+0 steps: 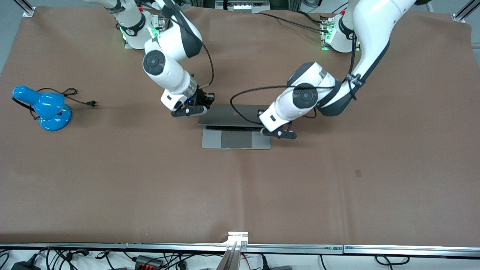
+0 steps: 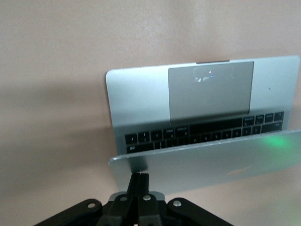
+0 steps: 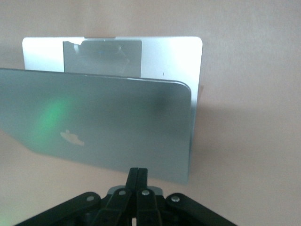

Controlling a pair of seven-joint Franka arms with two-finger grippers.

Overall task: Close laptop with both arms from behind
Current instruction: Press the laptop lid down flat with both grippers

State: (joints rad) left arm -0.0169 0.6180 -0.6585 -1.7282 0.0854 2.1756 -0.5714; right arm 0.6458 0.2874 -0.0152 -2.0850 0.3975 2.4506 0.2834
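1. While both arms reach over it, the laptop (image 1: pixel 234 125) sits partly folded near the middle of the brown surface (image 1: pixel 337 180), its lid tipped down over the keyboard, with the trackpad and a strip of black keys showing.
2. Left tool (image 1: pixel 279 134) is over the laptop's corner toward the left arm's end of the surface; in the left wrist view its fingers (image 2: pixel 139 184) are pressed together, holding nothing, their tips at the lid's edge.
3. Right tool (image 1: pixel 189 111) is just beside the laptop's lid corner toward the right arm's end of the surface; in the right wrist view its fingers (image 3: pixel 138 178) are likewise pressed together and empty, their tips at the lower edge of the lid's back.
4. A blue desk lamp (image 1: pixel 45 107) stands well apart from the laptop, toward the right arm's end of the surface, its black cord and plug (image 1: pixel 92 103) lying loose on the side nearer the laptop.
5. Nothing lies between the laptop and either tool.
6. On the lid's back a pale apple logo (image 3: pixel 72 138) shows, with a green glow beside it; no readable writing.
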